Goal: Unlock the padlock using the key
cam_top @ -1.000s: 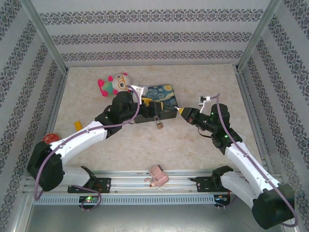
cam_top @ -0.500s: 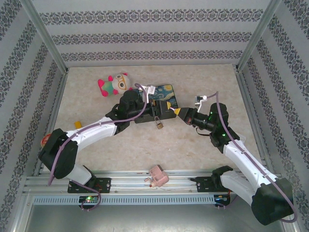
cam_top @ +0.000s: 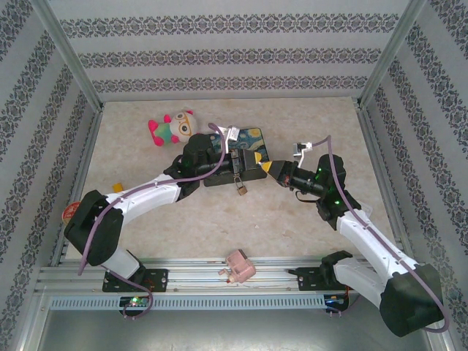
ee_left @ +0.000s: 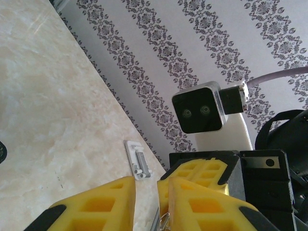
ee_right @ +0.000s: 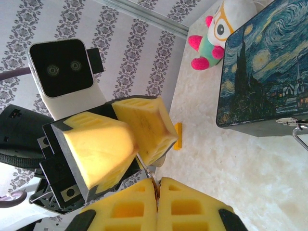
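The small brass padlock (cam_top: 240, 187) hangs at the front of the painted tin box (cam_top: 246, 144), its silver shackle (ee_right: 300, 136) at the right edge of the right wrist view. My right gripper (cam_top: 274, 170) (ee_right: 158, 181) is shut on the key (ee_right: 155, 185), a thin dark sliver with a ring pinched between its yellow pads. The key's silver shaft (ee_right: 146, 169) runs up to the tips of my left gripper (cam_top: 232, 162) (ee_left: 147, 186). The left fingers (ee_left: 98, 204) show a gap, with the shaft and ring (ee_left: 163, 222) low against the right-hand one.
A plush toy (cam_top: 172, 126) lies behind the box at the left. A pink blocky object (cam_top: 238, 267) sits on the front rail. A small yellow piece (cam_top: 117, 188) and a red item (cam_top: 71, 212) lie at the left, and a white clip (ee_left: 138, 160) at the right wall.
My left gripper has swung right across the box front to meet the right gripper. The right gripper has edged slightly left with the key.
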